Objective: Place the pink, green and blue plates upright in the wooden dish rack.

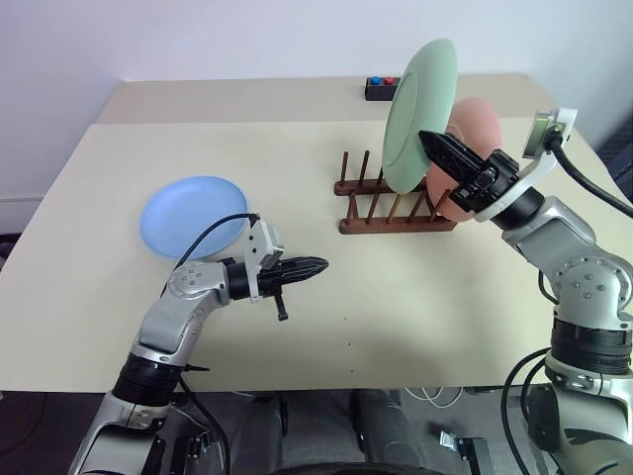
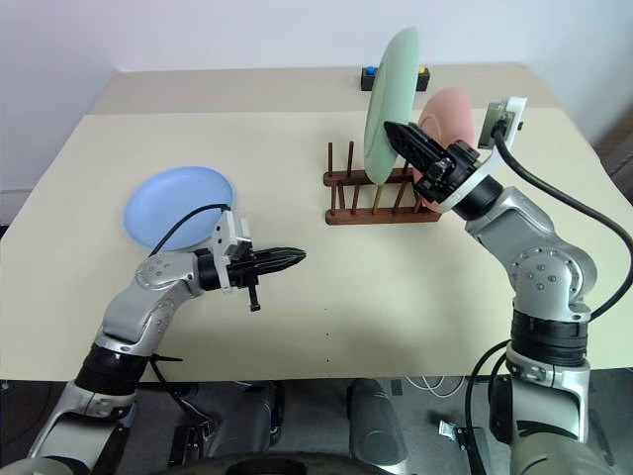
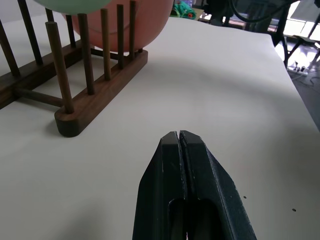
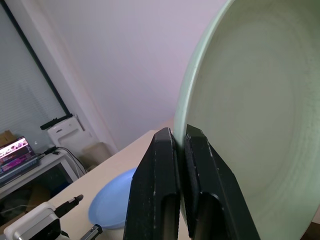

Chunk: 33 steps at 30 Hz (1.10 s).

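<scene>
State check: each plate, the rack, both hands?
Pale mint green plastic plate: upright, pinched at its rim by the right hand, above the rack, not slotted.
Salmon pink plastic plate: upright in the rack's right end.
Light blue plastic plate: flat on the table, untouched.
Dark brown wooden dish rack: holds the pink plate alone.
Right hand: shut on the green plate.
Left hand: shut, empty, level over the table.

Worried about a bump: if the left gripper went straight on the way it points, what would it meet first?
Probably nothing; the shut left gripper seems aimed just beside the wooden rack, so it might pass over bare table.
</scene>
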{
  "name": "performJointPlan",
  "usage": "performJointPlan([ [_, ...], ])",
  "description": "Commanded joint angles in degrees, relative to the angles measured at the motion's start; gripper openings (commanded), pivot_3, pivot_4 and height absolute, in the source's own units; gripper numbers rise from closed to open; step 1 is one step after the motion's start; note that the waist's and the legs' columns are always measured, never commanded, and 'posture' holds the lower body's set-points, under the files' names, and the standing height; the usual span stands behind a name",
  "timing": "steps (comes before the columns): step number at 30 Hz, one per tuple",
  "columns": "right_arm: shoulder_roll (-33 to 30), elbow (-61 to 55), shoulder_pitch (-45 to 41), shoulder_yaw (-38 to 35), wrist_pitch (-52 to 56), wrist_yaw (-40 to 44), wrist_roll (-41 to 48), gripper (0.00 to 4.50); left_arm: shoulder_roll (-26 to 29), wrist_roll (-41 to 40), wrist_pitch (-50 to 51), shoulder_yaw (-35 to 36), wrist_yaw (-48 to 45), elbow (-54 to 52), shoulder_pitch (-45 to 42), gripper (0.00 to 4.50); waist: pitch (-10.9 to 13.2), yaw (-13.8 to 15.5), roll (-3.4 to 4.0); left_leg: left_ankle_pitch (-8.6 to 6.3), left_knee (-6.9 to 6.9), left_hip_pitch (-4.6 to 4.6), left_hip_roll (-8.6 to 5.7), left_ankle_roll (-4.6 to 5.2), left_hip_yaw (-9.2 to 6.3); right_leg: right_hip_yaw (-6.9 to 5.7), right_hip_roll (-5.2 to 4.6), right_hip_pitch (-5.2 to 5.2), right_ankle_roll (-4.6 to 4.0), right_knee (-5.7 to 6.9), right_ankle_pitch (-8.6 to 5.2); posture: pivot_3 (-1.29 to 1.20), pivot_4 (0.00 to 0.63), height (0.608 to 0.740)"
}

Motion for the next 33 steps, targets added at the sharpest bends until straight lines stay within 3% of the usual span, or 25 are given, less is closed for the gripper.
performJointPlan([
  [1, -0.67, 0.1, -1.54, -2.62, -0.56, 0.6, 0.07, 0.04, -0.16, -0.2, -1.13, -0.04, -0.03, -1.15, -0.27, 0.0, 0.0, 0.01, 0.0, 0.0, 0.0, 0.0, 0.0, 0.0, 0.0, 0.0, 0.0, 0.0, 0.0, 0.0, 0.0, 0.0, 0.15, 0.73],
  [32, -2.19, 6.47, -3.42, -2.99, 2.77, 5.69, -3.48, 0.04, 0.03, 0.63, -2.78, -0.36, -0.09, -0.02, 0.42, 0.0, 0.0, -0.07, 0.0, 0.0, -0.01, -0.04, 0.0, 0.0, 0.0, 0.0, 0.0, -0.04, 0.0, -0.01, 0.0, 0.0, 0.15, 0.73],
  [33, -2.2, 6.65, -3.5, -3.08, 2.8, 5.78, -3.61, 0.33, 0.01, 0.7, -2.94, -0.38, -0.11, 0.22, 0.38, 0.0, 0.0, -0.07, 0.0, 0.0, -0.01, -0.04, 0.0, 0.0, 0.0, 0.0, 0.0, -0.04, 0.0, -0.01, 0.0, 0.0, 0.15, 0.73],
])
